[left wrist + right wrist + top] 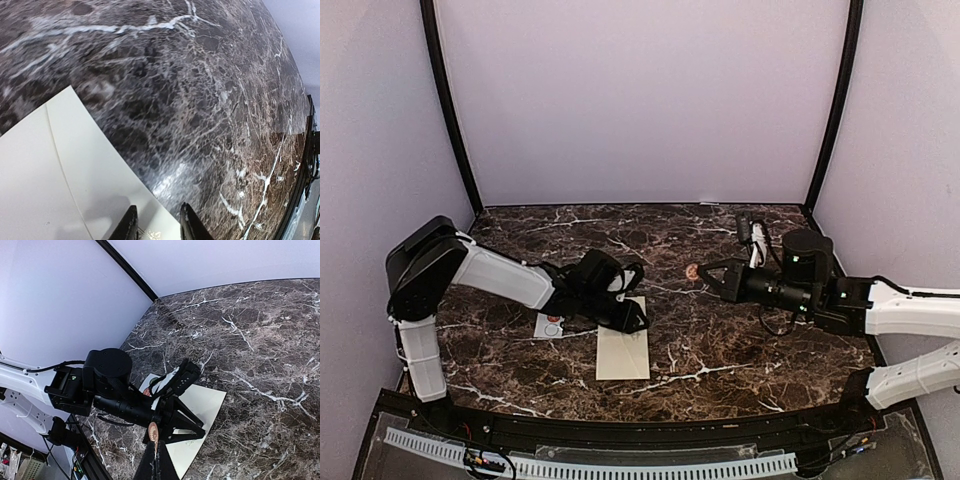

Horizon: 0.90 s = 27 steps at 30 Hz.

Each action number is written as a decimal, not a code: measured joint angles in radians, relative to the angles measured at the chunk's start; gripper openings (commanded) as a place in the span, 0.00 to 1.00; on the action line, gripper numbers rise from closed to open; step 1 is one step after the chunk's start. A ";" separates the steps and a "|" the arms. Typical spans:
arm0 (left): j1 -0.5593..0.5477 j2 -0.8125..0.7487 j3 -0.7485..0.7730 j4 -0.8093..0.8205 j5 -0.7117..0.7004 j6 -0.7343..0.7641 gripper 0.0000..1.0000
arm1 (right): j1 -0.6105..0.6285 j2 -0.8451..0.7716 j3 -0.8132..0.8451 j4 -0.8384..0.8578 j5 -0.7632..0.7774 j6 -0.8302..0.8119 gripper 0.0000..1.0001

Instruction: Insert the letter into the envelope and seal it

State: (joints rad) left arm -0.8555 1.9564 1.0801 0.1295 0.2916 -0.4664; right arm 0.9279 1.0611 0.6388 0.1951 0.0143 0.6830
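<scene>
The cream envelope (pixel 623 350) lies flat on the marble table, also in the left wrist view (pixel 50 175) and the right wrist view (pixel 207 405). My left gripper (pixel 638 322) rests low on its far end, mostly shut. One finger (pixel 127 227) is over the paper and the other finger (pixel 192 227) is over the table beside the edge. A small ornate print (pixel 150 233) shows between them; whether it belongs to the letter I cannot tell. My right gripper (pixel 156 450) hovers right of centre, shut on a round copper-brown sticker (pixel 153 431).
A small white sticker strip (pixel 550 325) lies left of the envelope, partly under the left arm. The dark marble table (pixel 740 350) is walled on three sides by pale panels. The right arm (pixel 800 285) stretches in from the right.
</scene>
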 measured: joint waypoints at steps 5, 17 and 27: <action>0.000 -0.120 -0.174 0.068 -0.047 -0.134 0.28 | 0.000 0.015 0.000 0.011 -0.019 0.003 0.00; -0.025 -0.385 -0.319 0.162 -0.041 -0.241 0.39 | 0.000 0.064 0.000 0.023 -0.103 0.008 0.00; -0.040 -0.632 -0.384 0.072 -0.161 -0.260 0.58 | 0.000 0.068 -0.008 0.047 -0.109 0.020 0.00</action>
State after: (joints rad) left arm -0.8951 1.3247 0.6960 0.2016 0.1307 -0.7261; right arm 0.9279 1.1294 0.6308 0.2424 -0.0944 0.7033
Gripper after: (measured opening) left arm 0.524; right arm 0.002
